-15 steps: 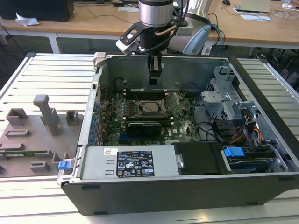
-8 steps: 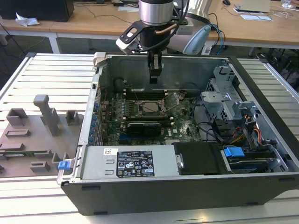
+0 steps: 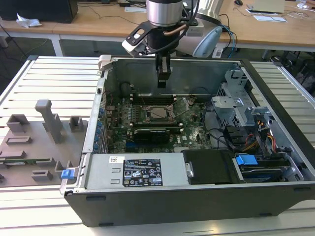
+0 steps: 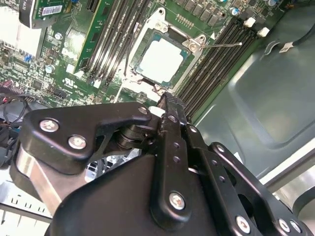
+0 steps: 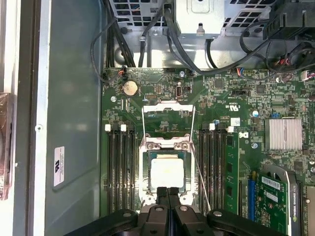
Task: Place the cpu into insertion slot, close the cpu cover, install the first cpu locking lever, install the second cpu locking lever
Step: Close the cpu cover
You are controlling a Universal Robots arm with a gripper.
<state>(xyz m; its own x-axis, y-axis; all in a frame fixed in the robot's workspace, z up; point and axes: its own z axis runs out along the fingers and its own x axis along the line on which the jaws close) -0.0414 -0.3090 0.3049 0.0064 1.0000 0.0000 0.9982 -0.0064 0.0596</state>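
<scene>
Exterior view: an open case [image 3: 206,201] lies on a slatted table [image 3: 49,78], and the gripper [image 3: 164,83] hangs inside it above the board [image 3: 192,125].
Gripper: clenched. In the first wrist view its fingers [image 5: 162,195] are pressed together with nothing between them, and they hang well above the slot. They do not touch it.
Cpu: the cpu [image 5: 167,172] is seated flat in the slot with its silvery top showing.
Slot: the slot [image 5: 145,172] is a metal-rimmed square between two banks of memory slots [image 5: 118,167].
Cover: the cover [image 5: 167,112] is swung up off the slot, on the side away from the fingers, and is not closed.
Lever: a thin wire lever [image 5: 201,177] angles out from the slot, unlatched.
</scene>
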